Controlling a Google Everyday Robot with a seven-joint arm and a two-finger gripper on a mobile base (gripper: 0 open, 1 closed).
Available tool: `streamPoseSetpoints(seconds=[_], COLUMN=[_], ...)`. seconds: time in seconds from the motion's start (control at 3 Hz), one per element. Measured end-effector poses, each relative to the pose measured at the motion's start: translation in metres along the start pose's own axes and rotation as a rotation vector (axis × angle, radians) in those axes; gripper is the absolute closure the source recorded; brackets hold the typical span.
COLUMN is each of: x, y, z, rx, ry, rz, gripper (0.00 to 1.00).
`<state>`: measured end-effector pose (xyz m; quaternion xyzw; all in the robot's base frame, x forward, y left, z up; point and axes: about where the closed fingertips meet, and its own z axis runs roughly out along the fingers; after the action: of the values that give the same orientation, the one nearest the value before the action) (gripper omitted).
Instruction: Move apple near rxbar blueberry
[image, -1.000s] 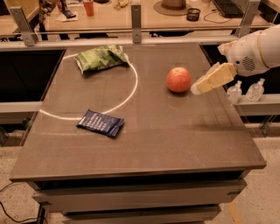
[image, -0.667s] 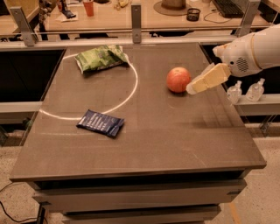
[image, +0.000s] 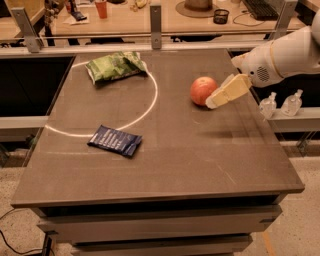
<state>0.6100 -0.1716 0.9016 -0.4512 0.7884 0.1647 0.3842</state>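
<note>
The red-orange apple sits on the dark table, right of centre. The navy-blue rxbar blueberry lies flat at the table's left, well apart from the apple. My gripper reaches in from the right on a white arm, and its pale fingers are open above the table near the apple's right side.
A crinkled green chip bag lies at the far left of the table. A white arc line curves across the surface. Two small clear bottles stand on a ledge to the right. A desk with clutter stands behind.
The gripper has moved left toward the apple, narrowing the small gap to its right side. The apple and the bar have not moved.
</note>
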Motion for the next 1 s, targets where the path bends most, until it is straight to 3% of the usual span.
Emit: streamPoseSetpoints(seconds=[1.0], x=[0.019], y=[-0.012], z=[0.044], rx=[-0.082], ry=[0.059], rz=[-0.041], gripper=[0.0])
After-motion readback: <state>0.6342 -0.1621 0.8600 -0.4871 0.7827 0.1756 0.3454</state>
